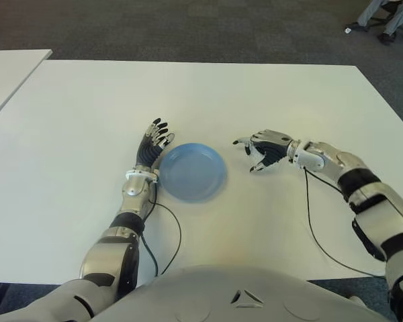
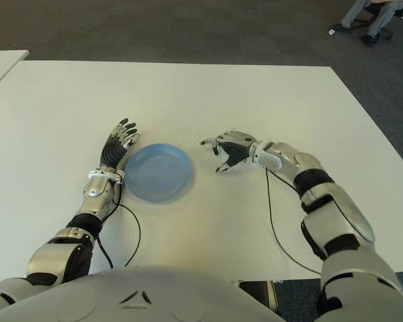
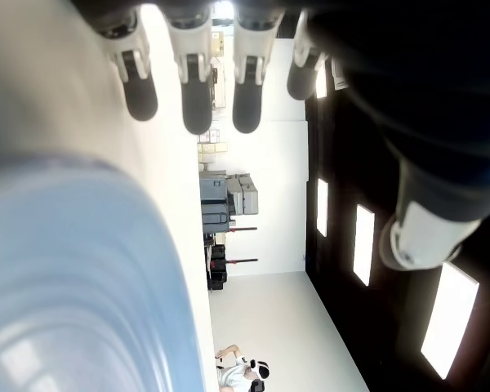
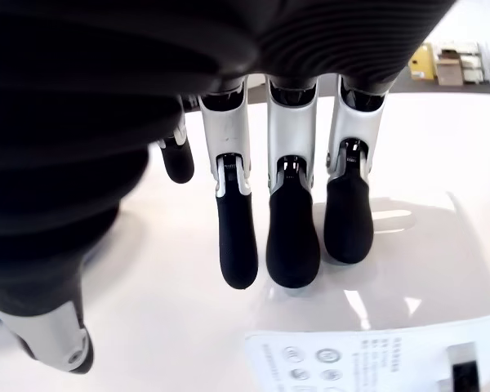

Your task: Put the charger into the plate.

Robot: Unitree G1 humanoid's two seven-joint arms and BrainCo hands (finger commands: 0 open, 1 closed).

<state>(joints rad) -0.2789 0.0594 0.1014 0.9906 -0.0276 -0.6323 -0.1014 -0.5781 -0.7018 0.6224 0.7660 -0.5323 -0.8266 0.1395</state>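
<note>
Right hand [image 1: 258,151] to the right of blue plate [image 1: 191,172] on white table [image 1: 255,94]: fingers [image 4: 292,233] part-curled over white charger [image 4: 376,310], tips just above its top face; contact can't be told. Charger sits under the palm, outside plate. Left hand [image 1: 153,145] beside plate's left rim, fingers straight, holding nothing.

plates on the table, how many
1. The blue plate lies on the white table between the left hand, right beside it, and the right hand. None seems hidden.
</note>
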